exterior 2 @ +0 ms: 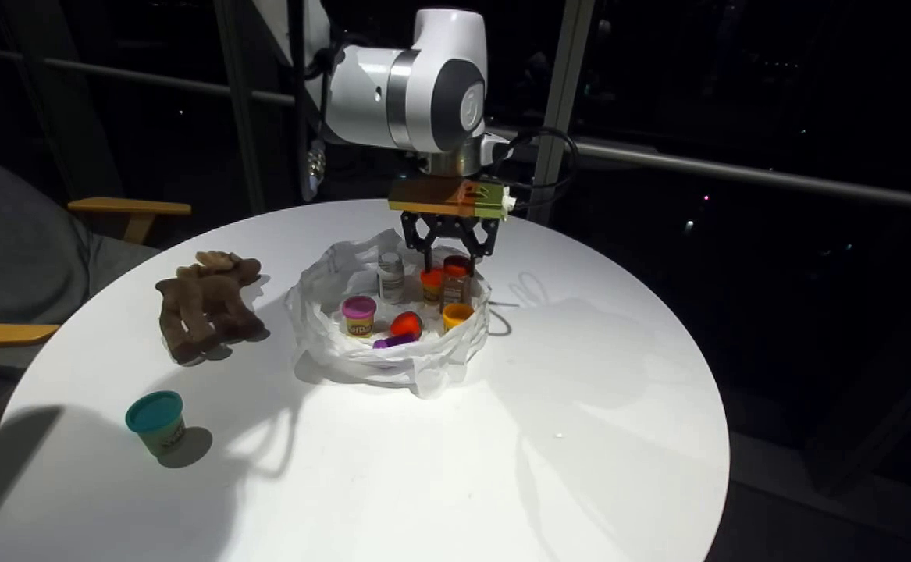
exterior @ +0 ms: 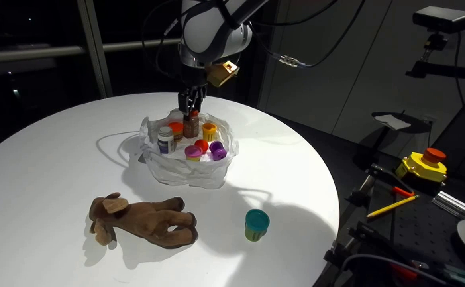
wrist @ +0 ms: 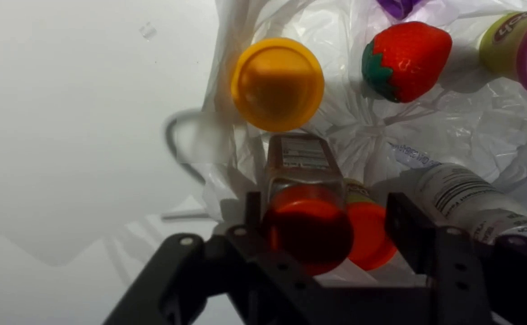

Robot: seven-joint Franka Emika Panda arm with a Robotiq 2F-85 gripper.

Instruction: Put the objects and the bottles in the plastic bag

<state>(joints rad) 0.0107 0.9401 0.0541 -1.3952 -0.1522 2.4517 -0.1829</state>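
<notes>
The plastic bag (exterior: pixel 188 175) stands mouth-up at the centre of the frame in both exterior views, on the white table (exterior: pixel 37 191), its rim spread into a rumpled wall; the arrangement suits loading from above. The gripper (wrist: pixel 325 205) points down over it with fingers (wrist: pixel 405 225) well parted, one on either side of the top of the red-capped bottle (wrist: pixel 303 164). The gap exceeds the cap, and the wrist view shows an orange-lidded tub (wrist: pixel 371 237) through the space on the right, so no grip is found; whether the finger at left of frame touches the cap cannot be told. This stance is judged to serve the bottle's setting-down inside the bag, with a straight lift called for next, as sideways travel could tip it. At the bag's left in an exterior view, the white bottle (exterior: pixel 166 141) stands upright; the yellow-orange tub (exterior: pixel 209 132), pink-lidded tub (exterior: pixel 193 153), strawberry (wrist: pixel 412 61) and a purple piece (exterior: pixel 218 153) of unclear shape spread over the floor, presumably so the bottles keep level footing. Outside, the plush toy (exterior: pixel 142 221) lies at lower left of that frame and the teal-lidded tub (exterior: pixel 256 226) stands lower right of centre, both presumably awaiting loading. As to condition: the bag's film is whitish, translucent and creased; the red-capped bottle is squarish and clear-walled, with brown contents and a printed label; the white bottle carries dark print; the plush toy is brown with lighter ears and dark feet, looks limp, and will probably sag when lifted.
</notes>
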